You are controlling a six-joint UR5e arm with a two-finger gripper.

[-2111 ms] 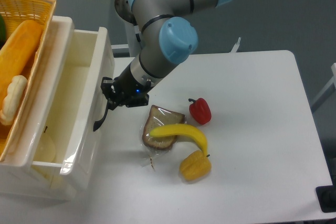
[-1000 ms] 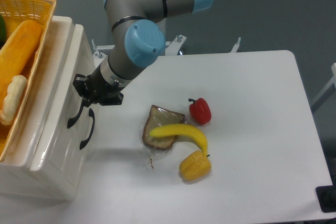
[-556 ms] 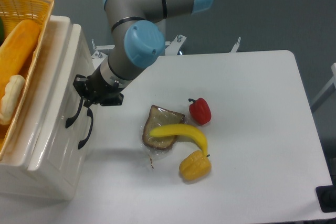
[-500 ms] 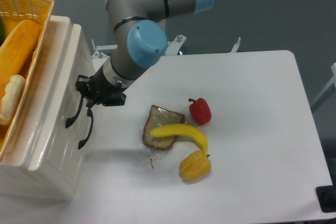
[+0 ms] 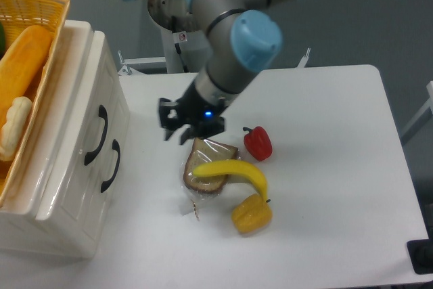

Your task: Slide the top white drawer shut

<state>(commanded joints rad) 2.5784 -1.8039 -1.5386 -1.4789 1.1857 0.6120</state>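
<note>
The top white drawer [image 5: 91, 109] sits flush in the cabinet [image 5: 67, 187] at the table's left side, at 9 o'clock from the gripper [image 5: 177, 133] and well apart from it.

Nearest lie a yellow pepper [image 5: 251, 214], a banana [image 5: 232, 172] across a wrapped bread slice [image 5: 206, 157], then a red pepper [image 5: 258, 143]. The gripper hangs over the white table [image 5: 325, 167] just at 11 o'clock of the bread, its two fingers apart and holding nothing. A yellow wicker basket [image 5: 47, 11] rests on the cabinet.
</note>
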